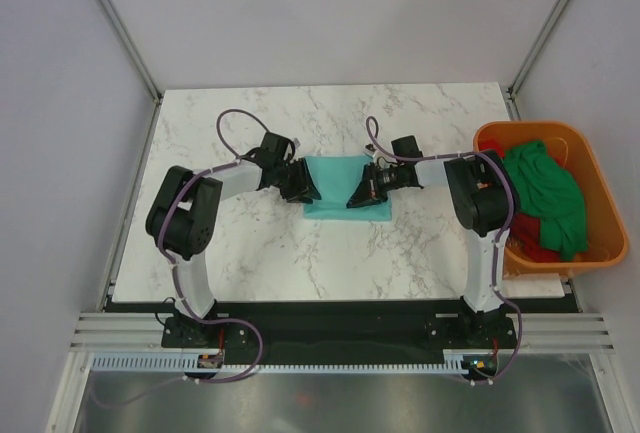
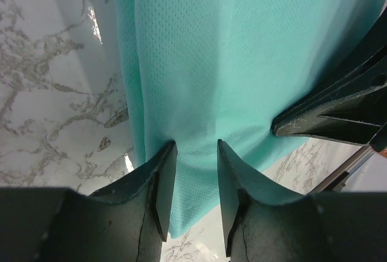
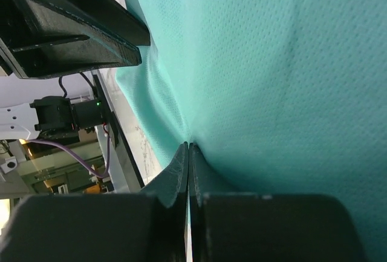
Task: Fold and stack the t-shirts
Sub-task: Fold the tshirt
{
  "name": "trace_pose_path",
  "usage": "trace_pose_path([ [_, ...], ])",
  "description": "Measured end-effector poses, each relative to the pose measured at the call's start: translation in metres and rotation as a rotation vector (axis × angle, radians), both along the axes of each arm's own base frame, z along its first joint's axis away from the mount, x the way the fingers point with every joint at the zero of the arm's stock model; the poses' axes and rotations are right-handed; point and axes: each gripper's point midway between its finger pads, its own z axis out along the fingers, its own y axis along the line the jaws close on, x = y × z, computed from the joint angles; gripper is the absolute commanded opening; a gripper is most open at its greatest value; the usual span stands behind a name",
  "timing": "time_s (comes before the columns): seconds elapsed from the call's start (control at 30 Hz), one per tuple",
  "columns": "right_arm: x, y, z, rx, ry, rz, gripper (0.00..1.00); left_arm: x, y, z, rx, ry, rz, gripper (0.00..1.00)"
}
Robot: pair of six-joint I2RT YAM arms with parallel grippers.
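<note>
Where the right jaws met, they were pressed flat together with a pucker of the teal t-shirt (image 3: 272, 92) nipped at their tips, and creases in the mesh cloth ran into the pinch. The left jaws stood parted by a narrow gap, with teal cloth showing between and beneath their fingers (image 2: 151, 183). Whether they bore on the cloth could not be told. From above, the left jaws sat at the shirt's left edge and the right jaws over its near right part, facing each other across it.

The shirt lay as a compact rectangle on the marble surface (image 1: 250, 263), between the two arms, with a doubled edge along one side in the left wrist view. That suggested the folding of this first shirt was partway through, perhaps one fold short of done, and nothing was stacked yet.

Off to the right, well apart from the jaws, the orange tub (image 1: 530, 129) held a dark green t-shirt (image 1: 545, 188) heaped over a red t-shirt (image 1: 530, 248). Both were unfolded, so most of the task remained.
</note>
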Motion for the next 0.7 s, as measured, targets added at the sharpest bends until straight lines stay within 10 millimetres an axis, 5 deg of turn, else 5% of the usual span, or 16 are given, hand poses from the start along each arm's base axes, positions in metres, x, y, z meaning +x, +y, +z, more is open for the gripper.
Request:
trace_pose_path([
  [0.27, 0.007, -0.006, 0.027, -0.019, -0.062, -0.033, 0.00, 0.003, 0.008, 0.010, 0.003, -0.008, 0.022, 0.45],
  [0.43, 0.007, -0.013, 0.047, -0.030, -0.121, -0.060, 0.00, 0.003, 0.004, 0.043, -0.040, -0.067, 0.007, 0.45],
  [0.57, -0.006, -0.021, 0.034, -0.062, -0.096, -0.071, 0.00, -0.011, -0.022, 0.068, -0.081, -0.120, -0.065, 0.45],
  [0.7, -0.023, -0.031, 0.011, -0.106, -0.040, -0.083, 0.00, -0.030, -0.041, 0.060, -0.081, -0.098, -0.128, 0.44],
])
